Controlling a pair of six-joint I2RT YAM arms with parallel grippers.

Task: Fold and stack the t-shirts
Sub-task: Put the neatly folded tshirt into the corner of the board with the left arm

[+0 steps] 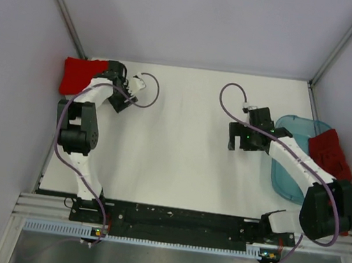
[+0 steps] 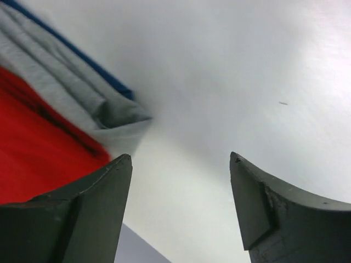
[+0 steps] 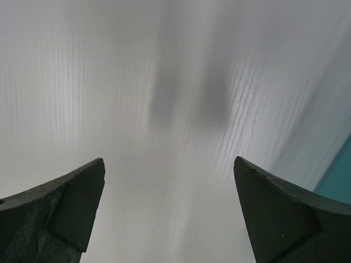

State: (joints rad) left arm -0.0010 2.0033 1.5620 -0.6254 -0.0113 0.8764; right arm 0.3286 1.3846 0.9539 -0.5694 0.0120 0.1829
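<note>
Left gripper (image 2: 181,155) and right gripper (image 3: 169,159) gape empty; only left wrist shows, seemingly, a grey t-shirt (image 2: 77,90).

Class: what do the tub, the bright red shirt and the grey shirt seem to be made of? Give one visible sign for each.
The tub looks like glossy, translucent blue plastic: the table shows through it. The bright red shirt looks like soft matte cloth, its edges limp. The grey shirt is matte cloth too, perhaps knit, with soft rounded folds.
</note>
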